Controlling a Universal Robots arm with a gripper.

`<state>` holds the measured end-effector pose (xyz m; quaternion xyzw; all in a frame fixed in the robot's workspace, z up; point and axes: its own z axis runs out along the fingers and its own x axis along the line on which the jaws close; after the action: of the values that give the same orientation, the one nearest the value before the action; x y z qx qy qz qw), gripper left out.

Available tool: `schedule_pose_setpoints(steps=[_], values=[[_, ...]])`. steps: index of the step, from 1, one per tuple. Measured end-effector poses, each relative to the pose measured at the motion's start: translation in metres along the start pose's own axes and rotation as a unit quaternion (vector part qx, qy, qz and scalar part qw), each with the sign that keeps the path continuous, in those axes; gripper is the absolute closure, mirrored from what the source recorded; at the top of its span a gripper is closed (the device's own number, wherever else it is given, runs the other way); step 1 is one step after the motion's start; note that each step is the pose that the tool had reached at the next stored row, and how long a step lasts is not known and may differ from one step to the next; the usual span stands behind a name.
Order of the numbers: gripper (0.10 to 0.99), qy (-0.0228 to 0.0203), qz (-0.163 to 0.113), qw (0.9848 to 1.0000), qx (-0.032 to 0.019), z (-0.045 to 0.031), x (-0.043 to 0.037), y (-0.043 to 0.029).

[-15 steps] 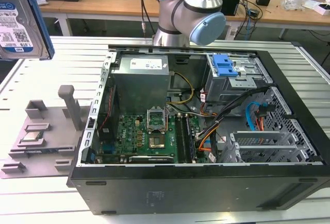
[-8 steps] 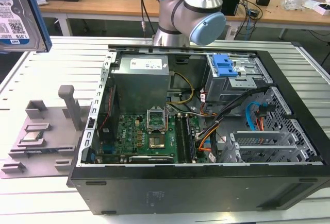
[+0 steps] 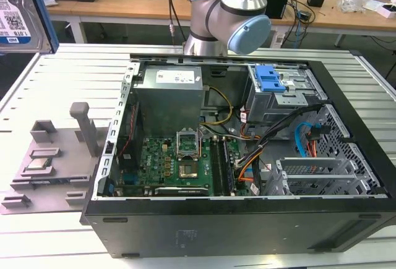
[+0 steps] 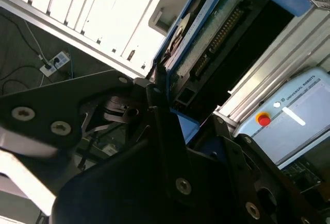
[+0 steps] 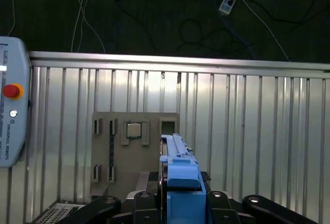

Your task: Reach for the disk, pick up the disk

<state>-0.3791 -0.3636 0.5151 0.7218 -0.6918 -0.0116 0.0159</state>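
In the first wrist view the end effector is closing its black fingers from both sides on the disk, so I judge it to be clamped on the disk rather than standing apart. There is no gap left to cross: the disk is sitting between the fingers, edge-on, with its long axis seemingly running straight out ahead of them.

In the second wrist view the disk is showing a bright blue side rail, a dark edge and a row of connector pins. In the exterior view it is hanging clear of the worktop, turning a white label and a blue rail toward the camera.

Beneath it the slatted worktop is carrying a grey fixture near its edge at the exterior view's left, with a small square chip seated in it. Farther off, an open computer case is occupying the worktop's middle, and the arm is rising behind it at the far edge.
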Motion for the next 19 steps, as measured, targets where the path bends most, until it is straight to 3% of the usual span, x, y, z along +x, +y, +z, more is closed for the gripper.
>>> schedule_pose_setpoints(steps=[4,11,14,19], values=[[0.718,0.0000,0.000,1.0000,0.0000,-0.0123,0.0000,0.0005],[0.718,0.0000,0.000,1.0000,0.0000,-0.0133,0.0002,-0.0012],[0.718,0.0000,0.000,1.0000,0.0000,-0.0135,0.0005,-0.0092],[0.718,0.0000,0.000,1.0000,0.0000,-0.0144,0.0014,-0.0304]])
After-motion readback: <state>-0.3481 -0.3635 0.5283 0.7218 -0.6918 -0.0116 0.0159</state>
